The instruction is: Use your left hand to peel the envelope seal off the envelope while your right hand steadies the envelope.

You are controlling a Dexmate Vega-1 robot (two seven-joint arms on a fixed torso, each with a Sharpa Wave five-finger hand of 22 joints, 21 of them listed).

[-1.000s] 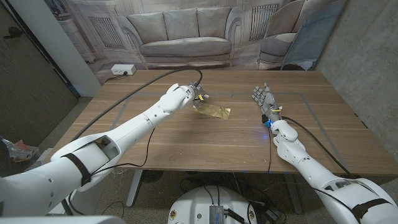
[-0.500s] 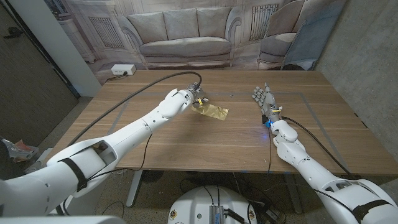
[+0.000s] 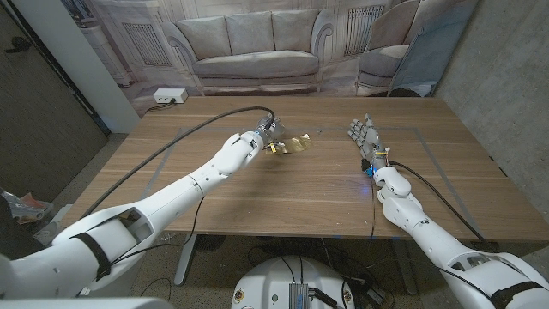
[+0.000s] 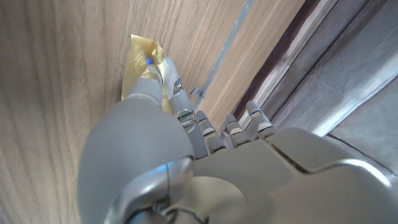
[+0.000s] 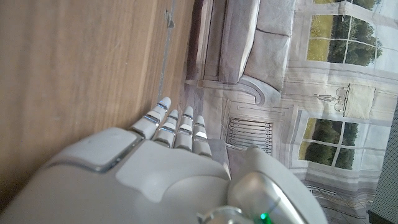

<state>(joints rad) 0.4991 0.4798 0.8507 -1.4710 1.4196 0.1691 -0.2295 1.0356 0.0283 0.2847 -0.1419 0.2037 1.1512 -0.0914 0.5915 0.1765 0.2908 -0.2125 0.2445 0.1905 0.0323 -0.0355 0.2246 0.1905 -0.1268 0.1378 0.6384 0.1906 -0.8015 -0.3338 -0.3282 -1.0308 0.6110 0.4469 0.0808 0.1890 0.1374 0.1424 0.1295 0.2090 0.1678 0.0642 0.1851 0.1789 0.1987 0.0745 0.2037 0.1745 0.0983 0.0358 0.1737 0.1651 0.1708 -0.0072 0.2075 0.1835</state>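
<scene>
**Inspector:** Two hands noted. Left hand (image 3: 264, 136) sits at about 11 o'clock from the table's (image 3: 283, 193) centre, fingers closing on the gold envelope (image 3: 294, 144), which lies just beside it at its 3 o'clock, apparently partly lifted off the wood. Right hand (image 3: 364, 140) stands well apart at roughly 1 o'clock, fingers extended and apart, grasping nothing.

**Reviewer:** Principal risk?

**Inspector:** The envelope is unsupported by the right hand. In my judgement, any peeling pull from the left would drag or lift the whole envelope instead of separating the seal. It could also crumple or tear, since the material looks thin and already creased.

**Reviewer:** Secondary risks?

**Inspector:** The pinch could slip off a glossy surface. Also, if the right hand moves in to steady it, the two hands would be working close together, so contact between them is possible.

**Reviewer:** What could not be verified?

**Inspector:** The seal itself: I cannot tell it from the envelope body, nor whether any of it is peeled. In the left wrist view the hand's own back covers most of the envelope; only a gold strip shows past a fingertip (image 4: 151, 65). Exactly which fingers are closing, and whether on flap or body, is hidden. Whether the envelope's far edge touches the table is unclear.
</scene>
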